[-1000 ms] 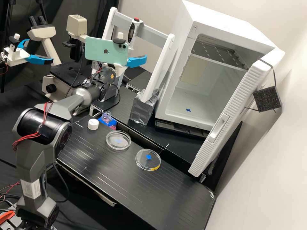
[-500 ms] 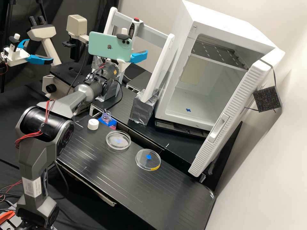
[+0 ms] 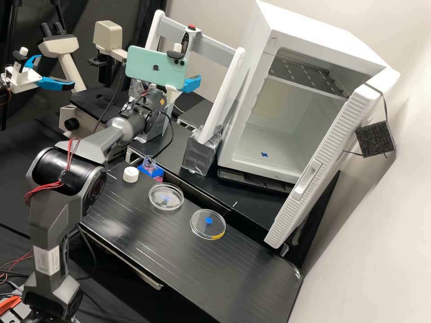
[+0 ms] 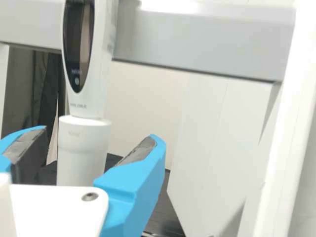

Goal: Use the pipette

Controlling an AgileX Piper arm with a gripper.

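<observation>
At the near left, the grey arm [image 3: 54,170] has shifted rightward and a little farther over the last second, which I read as the closing part of an approach to the pipette, with the grasp itself to come. Beyond its base, two clear dishes lie on the bench [image 3: 179,251], the right one [image 3: 202,229] nearer than the left one [image 3: 166,206]. One white cap [image 3: 130,174] sits off to their left, just beside one open bottle [image 3: 149,164]. Past these, one phone [image 3: 156,67] has travelled right along with the wrist. At the far side, the gripper [image 4: 98,136] is open, its two blue fingers spread to either side of the one pipette [image 4: 81,148], with nothing clamped. That pipette hangs upright at the crossbar [image 3: 215,49] of one white stand [image 3: 229,85]; one white cabinet [image 3: 341,36] stands open to the right.
</observation>
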